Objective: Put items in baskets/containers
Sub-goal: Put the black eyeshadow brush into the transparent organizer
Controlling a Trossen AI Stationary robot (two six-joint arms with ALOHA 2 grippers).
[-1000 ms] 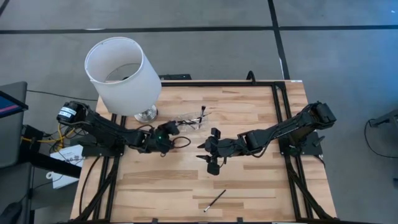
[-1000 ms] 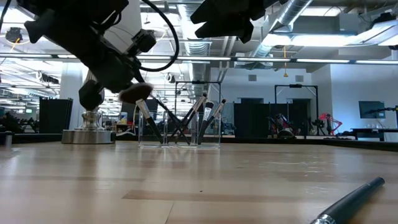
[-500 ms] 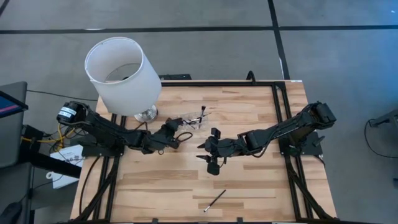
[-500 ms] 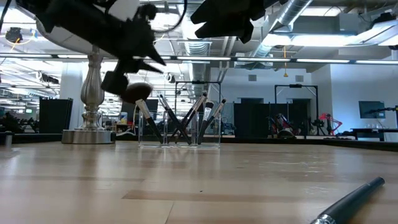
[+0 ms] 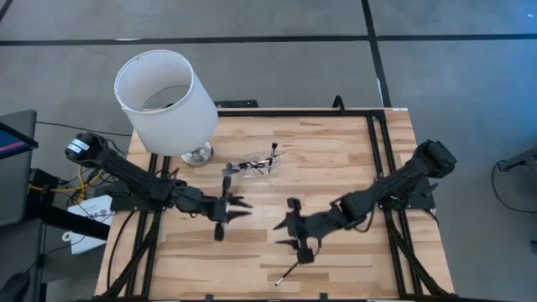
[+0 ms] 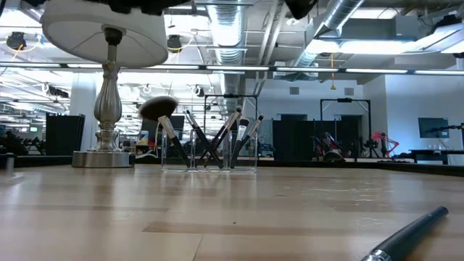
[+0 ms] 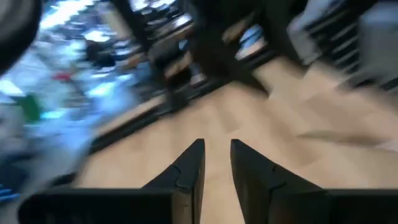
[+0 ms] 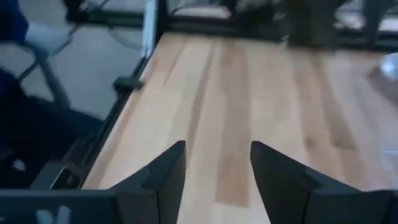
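Note:
The clear holder (image 5: 256,164) (image 6: 245,154) stands on the table's far middle. Several makeup brushes (image 6: 210,141) lean in it, handles down and bristles up, one with a big round head (image 6: 158,108). One more brush (image 5: 289,270) (image 6: 409,233) lies flat near the table's near edge. My left gripper (image 5: 237,207) (image 7: 216,146) hovers on the near side of the holder, narrowly open and holding nothing. My right gripper (image 5: 281,233) (image 8: 217,149) hovers just to the far side of the lone brush, partly open and holding nothing.
A big white lampshade (image 5: 164,101) on a silver base (image 5: 197,153) (image 6: 105,156) stands at the far left corner, close to the holder. Bare wood lies between the holder and the lone brush. A black frame (image 5: 377,159) borders the table.
My left gripper has drawn back from the holder toward the near edge and risen out of the low view. My right gripper has moved toward the near edge, nearer the lone brush. The brushes in the holder and the lone brush have stayed put.

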